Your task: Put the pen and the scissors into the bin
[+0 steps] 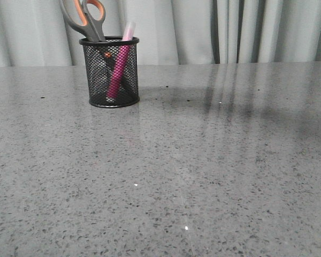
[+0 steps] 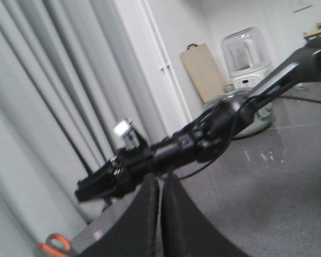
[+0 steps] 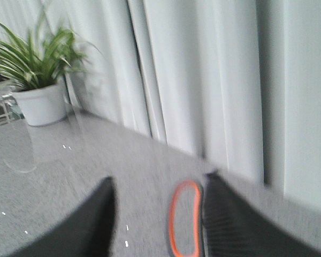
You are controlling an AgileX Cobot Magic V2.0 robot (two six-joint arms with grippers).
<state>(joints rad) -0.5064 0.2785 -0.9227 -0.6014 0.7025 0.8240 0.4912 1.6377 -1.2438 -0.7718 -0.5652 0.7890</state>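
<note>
The bin point(image 1: 112, 72), a black wire-mesh cup, stands upright on the grey table at the back left. The scissors point(image 1: 85, 19) stand in it, grey handles with orange linings sticking up past the rim. The pink pen point(image 1: 119, 67) leans inside, its pale cap above the rim. Neither gripper shows in the front view. My right gripper point(image 3: 159, 179) is open; an orange-lined scissors loop point(image 3: 184, 219) shows beyond the fingers. My left gripper point(image 2: 161, 179) is shut and empty; an orange scissors loop point(image 2: 56, 243) shows at that view's corner.
Pale curtains point(image 1: 230, 29) hang behind the table. The right arm point(image 2: 203, 142) crosses the left wrist view. A potted plant point(image 3: 37, 101) stands at one table end; a white appliance with a clear jug point(image 2: 246, 59) and a tan board point(image 2: 203, 72) stand at the other.
</note>
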